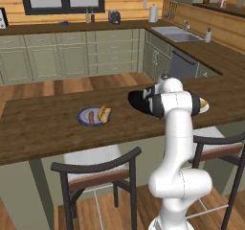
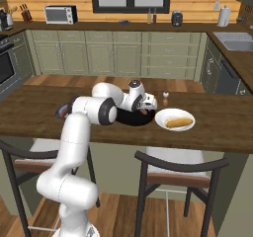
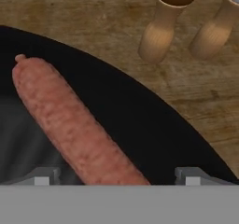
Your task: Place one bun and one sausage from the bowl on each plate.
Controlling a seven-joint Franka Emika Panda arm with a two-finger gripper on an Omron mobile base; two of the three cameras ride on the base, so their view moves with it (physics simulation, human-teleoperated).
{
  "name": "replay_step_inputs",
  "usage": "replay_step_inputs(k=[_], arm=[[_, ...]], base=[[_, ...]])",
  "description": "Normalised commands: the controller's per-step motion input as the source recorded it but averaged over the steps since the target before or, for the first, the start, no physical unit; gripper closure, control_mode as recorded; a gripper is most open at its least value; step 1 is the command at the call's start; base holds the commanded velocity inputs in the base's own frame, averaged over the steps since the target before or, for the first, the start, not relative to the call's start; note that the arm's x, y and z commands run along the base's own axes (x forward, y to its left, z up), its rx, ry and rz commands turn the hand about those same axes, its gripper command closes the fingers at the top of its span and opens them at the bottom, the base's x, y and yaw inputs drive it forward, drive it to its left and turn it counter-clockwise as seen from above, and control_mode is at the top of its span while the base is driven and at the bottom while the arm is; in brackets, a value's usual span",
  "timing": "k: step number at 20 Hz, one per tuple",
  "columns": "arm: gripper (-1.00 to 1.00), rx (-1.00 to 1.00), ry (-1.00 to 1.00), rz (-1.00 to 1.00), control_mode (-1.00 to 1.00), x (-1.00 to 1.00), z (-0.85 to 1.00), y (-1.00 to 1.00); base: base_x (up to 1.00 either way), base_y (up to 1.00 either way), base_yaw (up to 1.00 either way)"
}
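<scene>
A reddish sausage (image 3: 70, 125) lies in the black bowl (image 3: 154, 125). My gripper (image 3: 116, 176) is open just above it, fingertips (image 3: 42, 176) standing wide on either side of its near end. From the right base my gripper (image 2: 145, 110) reaches down into the bowl (image 2: 129, 118), which my arm partly hides. Beside the bowl, the white plate (image 2: 168, 113) carries a bun (image 2: 179, 122). The blue-grey plate (image 1: 83, 114) to the left holds a sausage (image 1: 92, 118) and a bun (image 1: 102, 114). The bowl (image 1: 136, 102) peeks out from behind my forearm.
Two wooden shakers (image 3: 161, 27) (image 3: 214, 27) stand on the counter just beyond the bowl's rim, one of them (image 2: 165, 98) seen behind the white plate. Two chairs (image 1: 95, 169) (image 2: 178, 169) are pushed in at the counter's near edge.
</scene>
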Motion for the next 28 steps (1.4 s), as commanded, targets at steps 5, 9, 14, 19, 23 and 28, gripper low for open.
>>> replay_step_inputs(k=[5,9,14,19,23,28], arm=[[-1.00,0.00,0.03,-0.01,-1.00,-0.09,-0.62,0.11],[1.00,0.00,0.01,0.00,-1.00,-0.09,-0.59,0.29],[1.00,0.02,0.00,0.00,-1.00,-0.06,-0.82,-0.09],[1.00,-0.03,0.00,0.04,-1.00,0.00,-0.68,-0.01],[1.00,-0.03,0.00,0.01,-1.00,-0.34,-0.01,0.01],[1.00,-0.06,-0.09,0.00,-1.00,-0.44,0.18,0.03]], base=[[0.00,0.00,0.00],[0.00,0.00,0.00],[0.00,0.00,0.00],[0.00,0.00,0.00],[0.00,0.00,0.00],[0.00,0.00,0.00]])
